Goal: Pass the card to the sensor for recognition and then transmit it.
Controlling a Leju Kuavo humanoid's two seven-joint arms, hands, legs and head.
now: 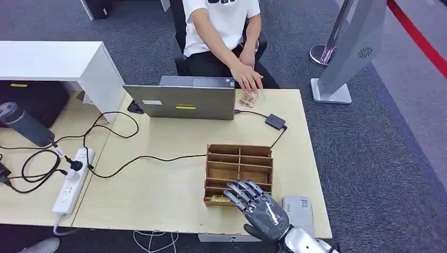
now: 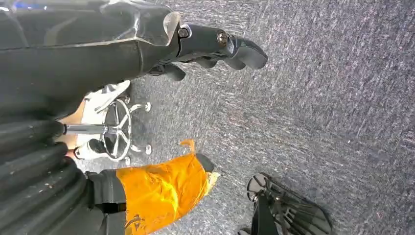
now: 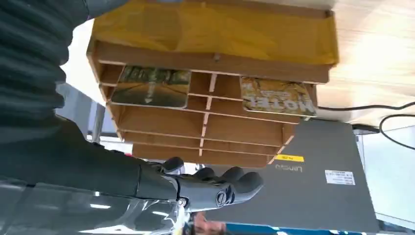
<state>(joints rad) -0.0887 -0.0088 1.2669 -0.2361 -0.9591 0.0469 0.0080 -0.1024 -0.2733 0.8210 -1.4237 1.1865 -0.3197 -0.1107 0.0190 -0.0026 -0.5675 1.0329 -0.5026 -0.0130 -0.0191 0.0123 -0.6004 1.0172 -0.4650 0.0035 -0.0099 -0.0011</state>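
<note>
Pale wood-grain tabletop [image 1: 174, 184] stretches before me, standing on dark grey carpet [image 1: 369, 158]. At its far edge a grey laptop [image 1: 182, 100] stands with its lid toward me, and behind it sits a person in a white shirt [image 1: 221, 26], one hand [image 1: 248, 76] resting on the tabletop's far edge over a small clear object I cannot identify. A small black box [image 1: 275, 121] lies to the right of the laptop with a black cable running from it. A white power strip [image 1: 73, 182] lies on the left, with black cords looped around it. A white desk [image 1: 58, 60] stands at far left, and a grey slanted stand [image 1: 350, 47] rises from the carpet at right.

Near my edge of the tabletop sits a brown wooden organiser box [image 1: 239, 171] split into slots. From my right wrist I see two cards in its nearest row: a card with a green and yellow landscape print [image 3: 151, 87] in one slot and a yellowish card printed "HOTEL" [image 3: 276, 96] in the slot beside it. A flat grey card reader [image 1: 298, 209] lies just to the right of the box.

My right robot hand [image 1: 258, 205] hovers over the box's near right corner, fingers spread apart and holding nothing. My left robot hand [image 2: 215, 46] hangs above the carpet, its fingers loosely curled and holding nothing.
</note>
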